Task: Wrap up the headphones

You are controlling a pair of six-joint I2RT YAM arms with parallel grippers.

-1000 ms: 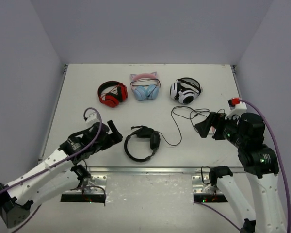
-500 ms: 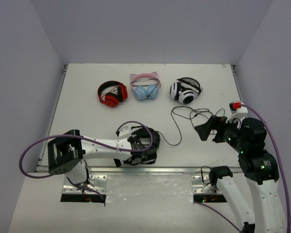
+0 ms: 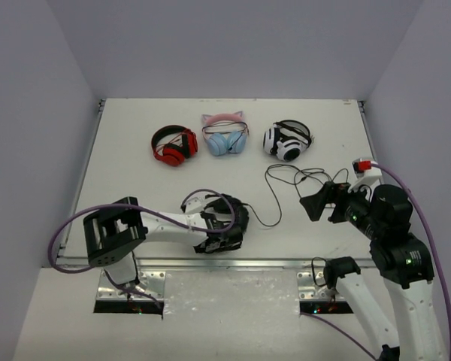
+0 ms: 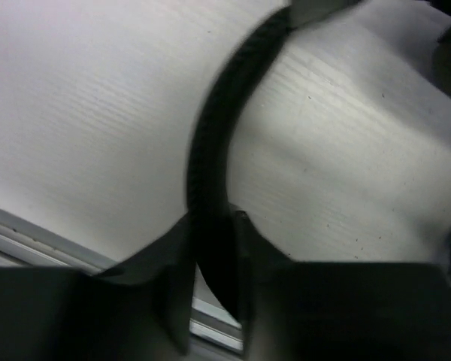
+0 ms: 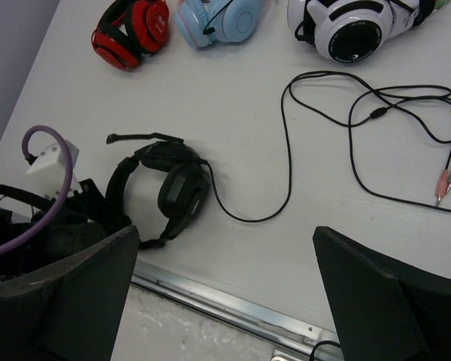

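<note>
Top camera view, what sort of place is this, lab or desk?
Likely a robot lab test cell: a white table boxed by bare walls, left arm and right arm bolted at its near edge, black headphones plus red pair, blue pair and white pair as props.

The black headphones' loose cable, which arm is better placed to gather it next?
Right. The open right hand hovers near the thin black cable loops, while the left hand is closed on the headband of the all-black over-ear headphones, so it is occupied.

No text, label or number is legible anywhere.
</note>
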